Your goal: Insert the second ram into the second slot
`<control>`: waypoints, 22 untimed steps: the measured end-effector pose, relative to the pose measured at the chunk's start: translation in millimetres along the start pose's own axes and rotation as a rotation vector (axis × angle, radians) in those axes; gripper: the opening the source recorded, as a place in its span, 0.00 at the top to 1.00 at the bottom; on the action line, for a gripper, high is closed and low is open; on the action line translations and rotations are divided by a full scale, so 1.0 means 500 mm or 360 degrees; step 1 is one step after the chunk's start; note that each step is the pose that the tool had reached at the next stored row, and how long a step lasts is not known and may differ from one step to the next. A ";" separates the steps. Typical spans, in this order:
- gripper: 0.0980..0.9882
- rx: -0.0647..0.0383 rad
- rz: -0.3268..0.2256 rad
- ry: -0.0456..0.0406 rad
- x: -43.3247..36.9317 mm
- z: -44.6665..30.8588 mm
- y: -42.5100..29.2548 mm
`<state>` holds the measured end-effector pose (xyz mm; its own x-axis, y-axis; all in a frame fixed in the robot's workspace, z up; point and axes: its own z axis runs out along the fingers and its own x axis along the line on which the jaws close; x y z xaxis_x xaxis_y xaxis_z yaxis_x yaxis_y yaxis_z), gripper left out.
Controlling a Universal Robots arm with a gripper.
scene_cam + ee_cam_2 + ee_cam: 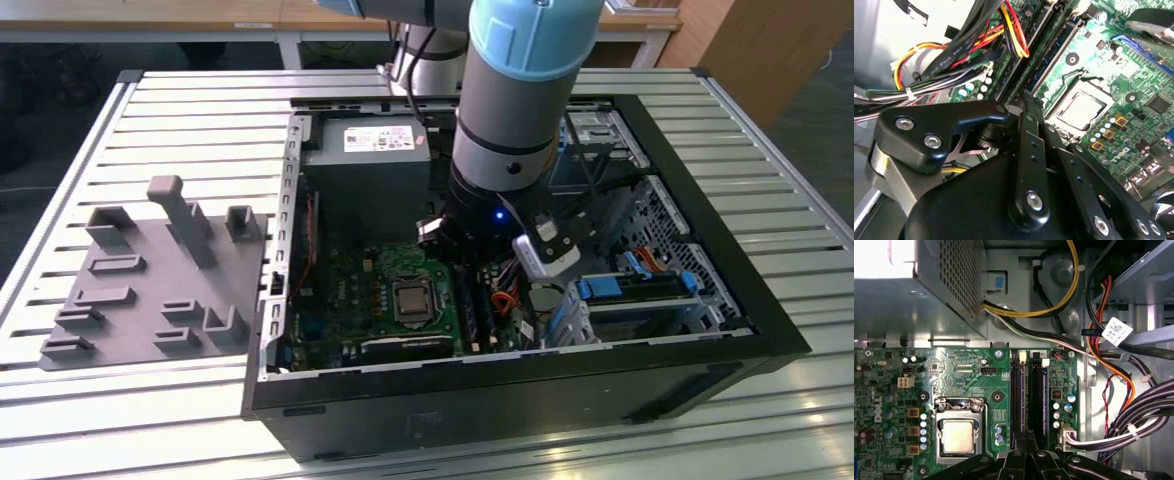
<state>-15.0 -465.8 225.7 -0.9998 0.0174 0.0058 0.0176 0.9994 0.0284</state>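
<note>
- The arm [514, 90] comes straight down, pale blue and grey segments stacked vertical, wrist low.
- The gripper [1026, 440] has its black linkage fingers [1026, 125] pinched together to a narrow tip in both wrist views.

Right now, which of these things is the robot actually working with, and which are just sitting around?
Part of the job:
- gripper, low over the slots
- memory slots
- motherboard that carries them

Just lying about:
- grey holder tray outside the case
- power supply
- cable bundle
- processor
- blue drive clip
</note>
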 end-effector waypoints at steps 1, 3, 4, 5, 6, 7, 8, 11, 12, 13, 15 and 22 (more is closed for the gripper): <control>0.99 0.0000 0.0000 0.0000 0.000 0.001 0.000; 0.99 0.0000 0.0000 0.0000 0.000 0.003 0.000; 0.99 0.0000 0.0000 0.0000 0.000 0.004 0.000; 0.99 0.0000 0.0000 0.0000 0.000 0.006 0.000; 0.99 0.0000 0.0000 0.0000 0.000 0.007 0.000; 0.99 0.0000 0.0000 0.0000 0.000 0.009 0.000; 0.99 0.0002 0.0000 0.0000 0.000 0.011 -0.001; 0.99 0.0007 0.0000 0.0000 0.000 0.020 -0.001; 0.99 0.0010 0.0000 0.0000 0.000 0.023 -0.001; 0.99 0.0013 0.0000 0.0000 0.000 0.023 -0.001; 0.99 0.0012 0.0000 0.0000 0.000 0.024 -0.001; 0.99 0.0010 -0.0001 0.0000 0.000 0.001 0.000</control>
<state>-15.2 -465.8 225.1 -0.9998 0.0170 0.0056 0.0172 0.9996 0.0221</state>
